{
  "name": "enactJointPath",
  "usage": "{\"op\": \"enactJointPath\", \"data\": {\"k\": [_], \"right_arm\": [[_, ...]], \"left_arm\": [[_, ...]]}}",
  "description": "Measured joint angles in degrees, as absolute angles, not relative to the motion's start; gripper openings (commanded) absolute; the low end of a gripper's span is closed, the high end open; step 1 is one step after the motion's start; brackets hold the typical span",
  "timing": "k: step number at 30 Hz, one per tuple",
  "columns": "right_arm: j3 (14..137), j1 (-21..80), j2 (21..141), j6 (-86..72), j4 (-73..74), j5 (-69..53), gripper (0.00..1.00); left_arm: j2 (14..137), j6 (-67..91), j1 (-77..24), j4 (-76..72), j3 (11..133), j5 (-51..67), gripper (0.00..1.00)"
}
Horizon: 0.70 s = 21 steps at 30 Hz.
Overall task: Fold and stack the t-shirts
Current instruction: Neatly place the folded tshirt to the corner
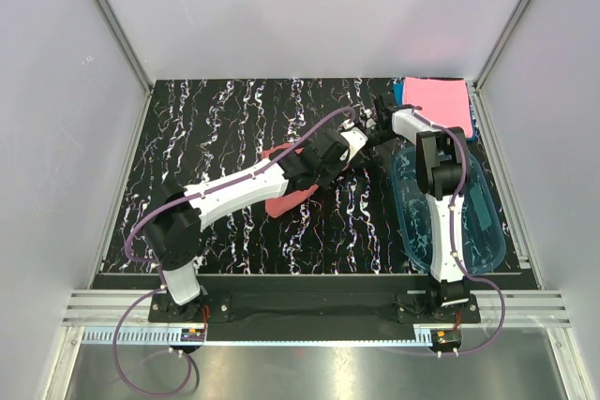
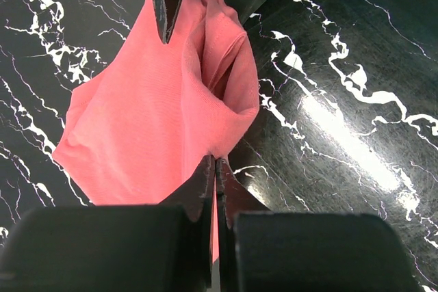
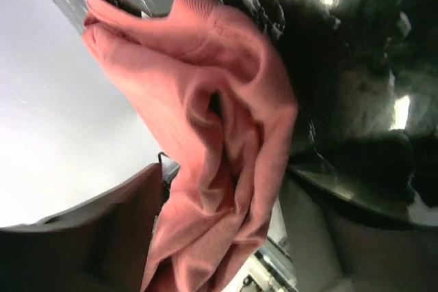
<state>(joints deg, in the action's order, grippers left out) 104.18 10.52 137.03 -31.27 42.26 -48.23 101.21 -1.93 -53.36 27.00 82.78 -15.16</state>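
The salmon t-shirt is light, limp knit. It sags and bunches wherever it is unsupported, so edges, hems or shoulder seams look like the best places to hold it, pulled taut between two points. It sits at the table's centre, trailing toward 7 o'clock under the left arm. The left gripper is pinched on a thin edge at the shirt's upper right. The right gripper is closing on a thicker bunch at its 12 o'clock. A folded pink t-shirt lies at 1 o'clock, the plastic tub at 4 o'clock.
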Motion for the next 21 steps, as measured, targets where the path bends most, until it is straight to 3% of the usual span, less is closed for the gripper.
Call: {"op": "enactJointPath", "data": {"k": [1,5,6,7,8,9,10,12,13,15,21], "right_arm": [[103.44,10.55,137.03,-32.21,40.84,-48.82,0.63],[102.52,10.79,138.47,-35.79,35.59,-49.54,0.31],[102.56,10.85,138.78,-35.97,34.41,-49.65,0.13],[102.72,10.94,138.91,-36.18,33.67,-49.65,0.02],[103.0,11.07,139.09,-36.51,33.23,-49.63,0.0],[103.68,11.18,139.48,-36.8,33.17,-49.63,0.0],[104.57,11.33,139.92,-36.71,33.04,-49.56,0.0],[106.63,11.68,140.59,-35.53,33.32,-48.21,0.0],[107.59,11.86,140.68,-34.54,33.63,-47.18,0.0],[110.67,12.25,140.68,-31.09,36.12,-44.12,0.0],[119.77,12.75,140.42,-18.85,43.55,-32.36,0.0]], "left_arm": [[101.21,-1.91,-53.36,27.07,82.78,-15.11,0.0],[101.21,-1.85,-53.39,27.35,82.78,-14.46,0.0],[101.21,-1.8,-53.39,27.35,82.78,-14.24,0.0],[101.21,-1.65,-53.45,27.33,82.78,-14.02,0.0],[101.21,-1.48,-53.54,27.33,82.78,-13.8,0.05],[101.21,-1.39,-53.6,27.35,82.78,-13.5,0.16],[101.21,-1.04,-53.71,27.44,82.78,-13.19,0.38],[100.97,1.04,-53.87,27.57,82.63,-12.19,0.56],[100.49,2.17,-53.87,27.46,82.17,-11.84,0.74],[98.15,5.08,-53.58,27.2,80.09,-10.39,0.78],[82.85,14.24,-49.06,31.09,75.61,-8.4,0.77]]}}
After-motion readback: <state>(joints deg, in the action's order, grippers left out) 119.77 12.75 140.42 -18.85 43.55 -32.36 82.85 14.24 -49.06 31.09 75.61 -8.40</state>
